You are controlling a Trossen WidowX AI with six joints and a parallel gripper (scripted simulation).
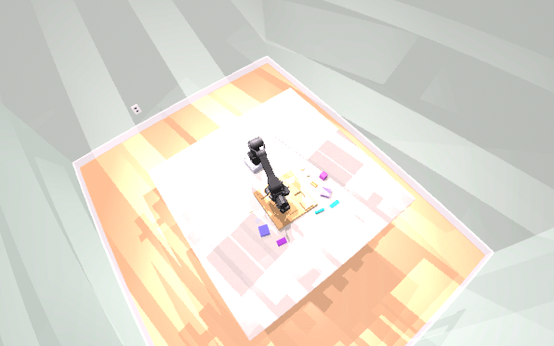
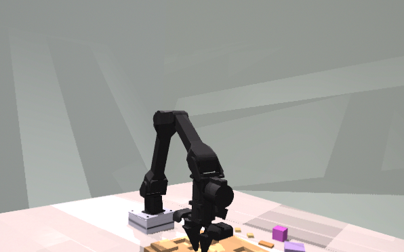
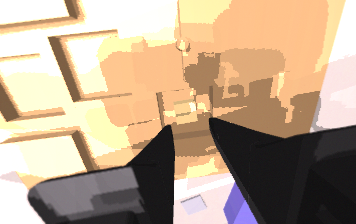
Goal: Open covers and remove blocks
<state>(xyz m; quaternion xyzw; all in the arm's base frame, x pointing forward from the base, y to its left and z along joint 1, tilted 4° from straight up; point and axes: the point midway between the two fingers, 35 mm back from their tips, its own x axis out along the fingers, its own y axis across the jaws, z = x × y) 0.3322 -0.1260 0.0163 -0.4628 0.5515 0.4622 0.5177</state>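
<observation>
The wooden puzzle board (image 1: 274, 219) (image 2: 168, 245) (image 3: 259, 50) lies in front of the arm's base. My gripper (image 1: 285, 209) (image 2: 200, 245) (image 3: 190, 126) points down, low over the board's orange part, and stands partly open with nothing between the fingers. Just ahead of the fingertips a small pale square piece (image 3: 183, 107) sits in a square recess, with a round pin (image 3: 181, 45) beyond it. Several open rectangular wells (image 3: 61, 50) show at the left of the wrist view; they look empty.
Blocks lie on the table around the board: a magenta cube (image 1: 323, 175) (image 2: 279, 233), a lilac block (image 1: 326, 192) (image 2: 294, 246), two cyan pieces (image 1: 335, 204), a blue-violet block (image 1: 263, 230) (image 3: 239, 205) and a magenta block (image 1: 281, 242). The arm's base (image 1: 252, 164) (image 2: 151, 220) stands behind the board.
</observation>
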